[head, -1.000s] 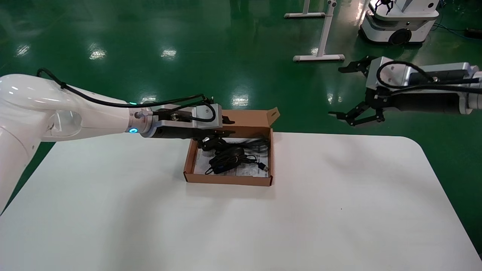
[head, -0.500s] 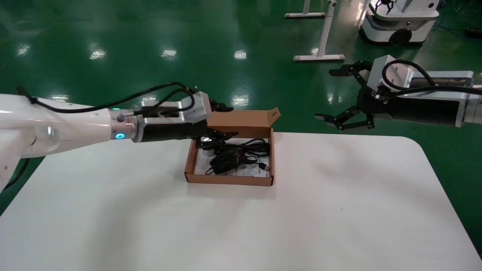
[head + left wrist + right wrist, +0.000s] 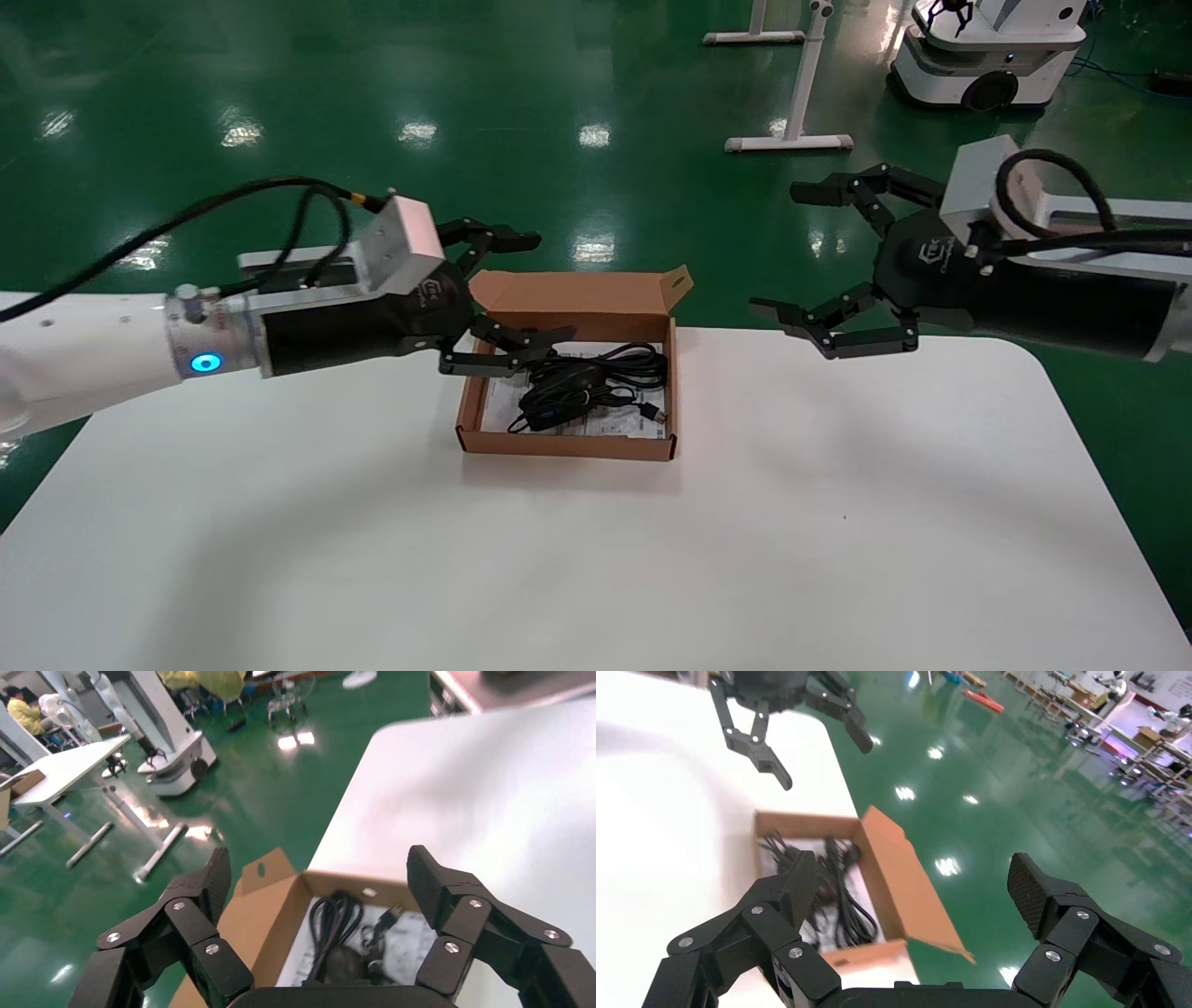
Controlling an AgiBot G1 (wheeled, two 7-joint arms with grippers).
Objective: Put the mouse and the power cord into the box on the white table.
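Both wide, left gripper (image 3: 507, 294) empty, right gripper (image 3: 819, 266) empty

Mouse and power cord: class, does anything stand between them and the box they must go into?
Nothing visible does. The mouse and power cord already lie inside the box. The left gripper and right gripper are both open and empty.

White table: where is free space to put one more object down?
The white table is bare in front of the box and on both sides of it. Inside the box it is crowded: the mouse and the power cord cover its bottom.
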